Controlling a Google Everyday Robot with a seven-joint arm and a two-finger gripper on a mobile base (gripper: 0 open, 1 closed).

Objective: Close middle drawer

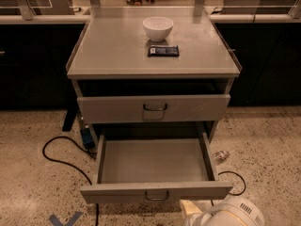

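Observation:
The middle drawer (156, 191) is pulled far out of the grey cabinet (117, 55). It is wide and shallow, with a low front panel and a small dark loop handle (157, 196) at its centre. Its inside looks empty. Above it, the taller-fronted grey drawer (154, 108) stands slightly out. My gripper (190, 209) is at the bottom edge of the view, just below and right of the middle drawer's handle, in front of the panel. The white arm housing (230, 214) follows behind it to the right. The lowest drawer is hidden.
A white bowl (158, 28) and a dark flat packet (163, 51) sit on the cabinet top. Black cables (61, 159) and a plug block (87, 138) lie on the floor to the left. A blue tape cross (66, 219) and a small crumpled object (221, 155) are also on the floor. Dark counters stand behind.

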